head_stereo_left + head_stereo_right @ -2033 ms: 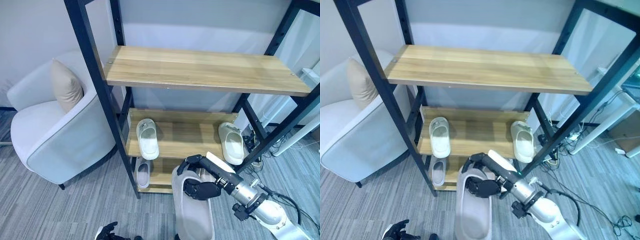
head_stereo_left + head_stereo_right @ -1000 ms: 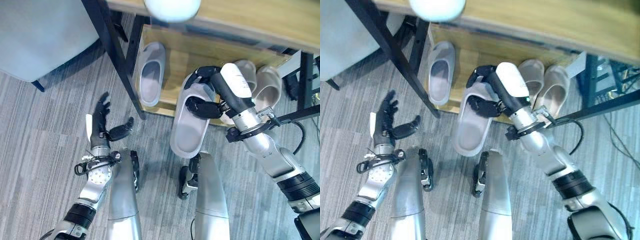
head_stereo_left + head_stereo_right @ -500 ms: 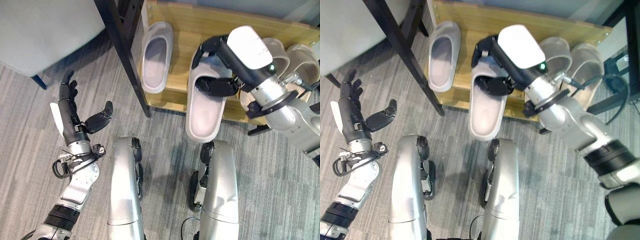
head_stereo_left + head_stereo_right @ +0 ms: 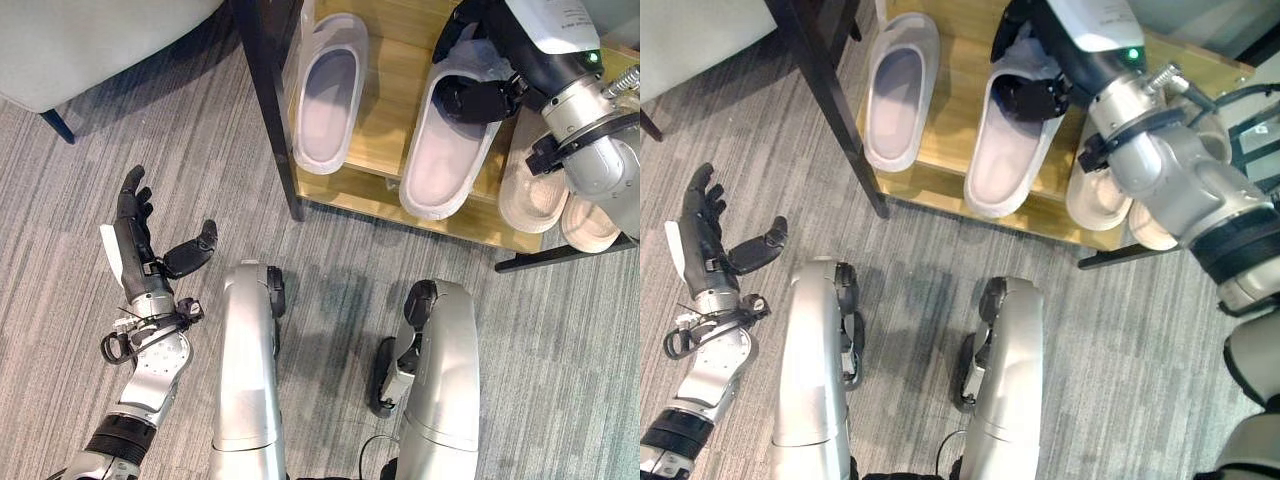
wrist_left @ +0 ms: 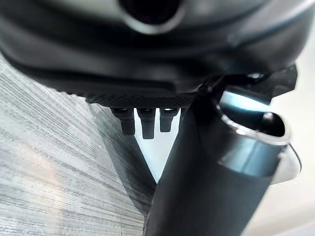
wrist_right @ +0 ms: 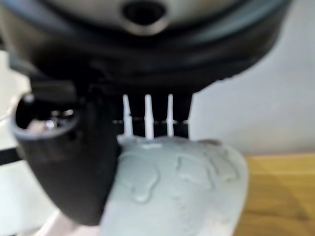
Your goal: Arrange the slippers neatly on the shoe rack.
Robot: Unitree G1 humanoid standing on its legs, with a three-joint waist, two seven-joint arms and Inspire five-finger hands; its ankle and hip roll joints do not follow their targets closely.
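Observation:
My right hand (image 4: 478, 98) is shut on the strap of a pale grey slipper (image 4: 444, 150), which lies toe-in on the bottom wooden shelf (image 4: 384, 130) of the shoe rack, its heel hanging over the front edge. The right wrist view shows my thumb and fingers round the slipper's strap (image 6: 182, 182). A matching grey slipper (image 4: 326, 95) rests on the same shelf to the left. Two beige slippers (image 4: 532, 185) sit at the shelf's right end, partly behind my right arm. My left hand (image 4: 150, 255) hangs open over the carpet, far left of the rack.
The rack's black upright post (image 4: 270, 110) stands between the left slipper and the grey carpet (image 4: 90, 190). A pale armchair (image 4: 90, 40) fills the top left corner. Another black rack bar (image 4: 560, 255) runs at the right.
The camera has tilted further down and closer. My right hand has pushed the grey slipper forward onto the bottom shelf. My left hand stays open in much the same pose.

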